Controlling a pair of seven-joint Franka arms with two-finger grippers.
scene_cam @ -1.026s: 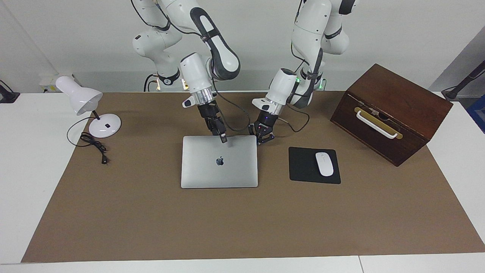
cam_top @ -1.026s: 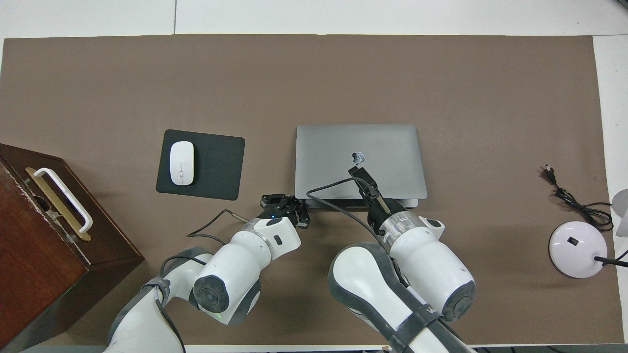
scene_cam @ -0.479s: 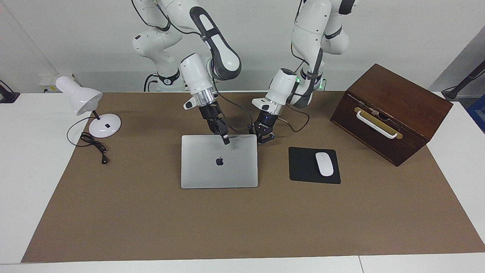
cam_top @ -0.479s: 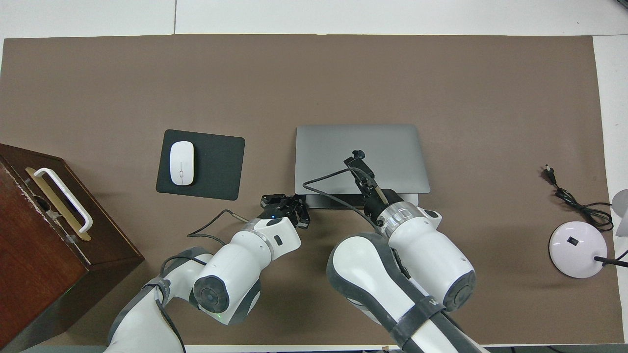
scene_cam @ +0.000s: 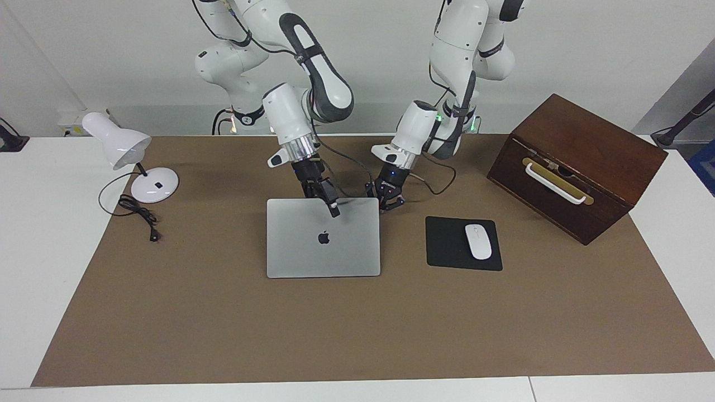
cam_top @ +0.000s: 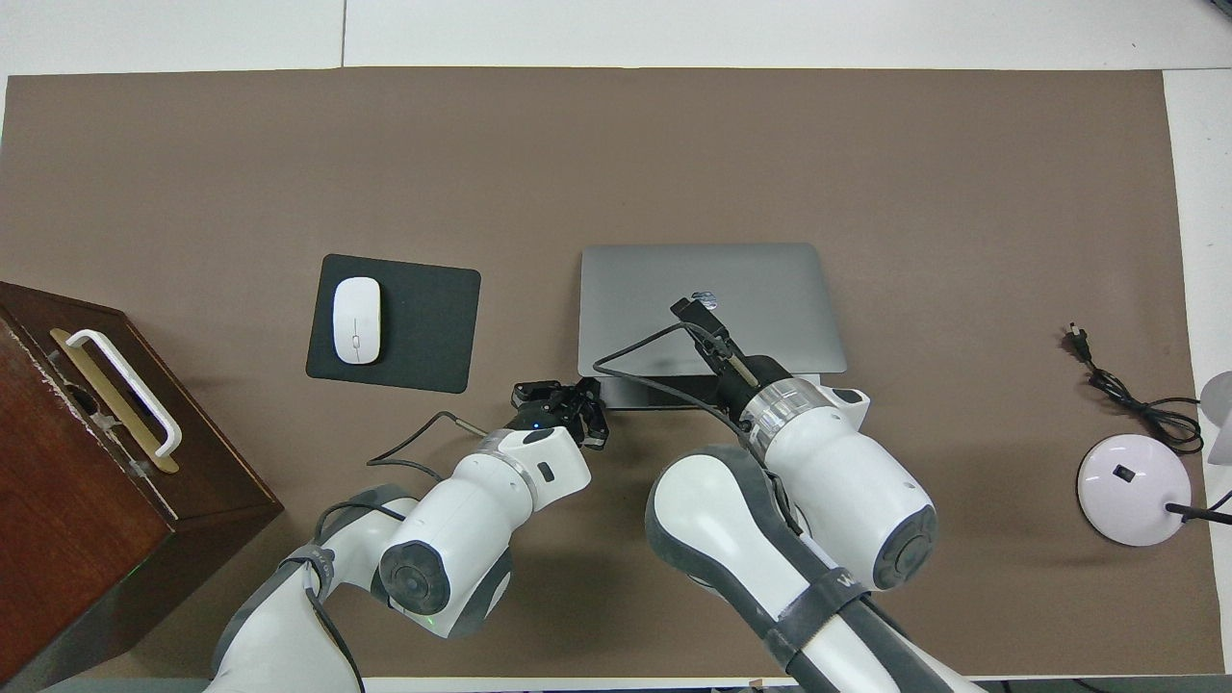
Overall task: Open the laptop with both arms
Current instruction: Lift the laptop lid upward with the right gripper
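Observation:
The silver-grey laptop (scene_cam: 323, 240) (cam_top: 712, 284) lies mid-table with its lid slightly raised along the edge nearer the robots. A strip of its base (cam_top: 640, 393) shows under that edge. My right gripper (scene_cam: 333, 210) (cam_top: 695, 310) is open around that raised edge near its middle, with one finger lying over the lid and the other hidden beneath it. My left gripper (scene_cam: 389, 202) (cam_top: 577, 416) is shut and empty. It sits low at the base's corner nearer the robots, toward the left arm's end; whether it touches the base I cannot tell.
A black mouse pad (scene_cam: 447, 245) with a white mouse (scene_cam: 478, 241) lies beside the laptop toward the left arm's end. A brown wooden box (scene_cam: 578, 164) with a white handle stands past it. A white desk lamp (scene_cam: 137, 167) and its cord stand at the right arm's end.
My right gripper has risen a little and drawn the lid's near edge up with it, so more of the base shows. The left gripper has stayed in place.

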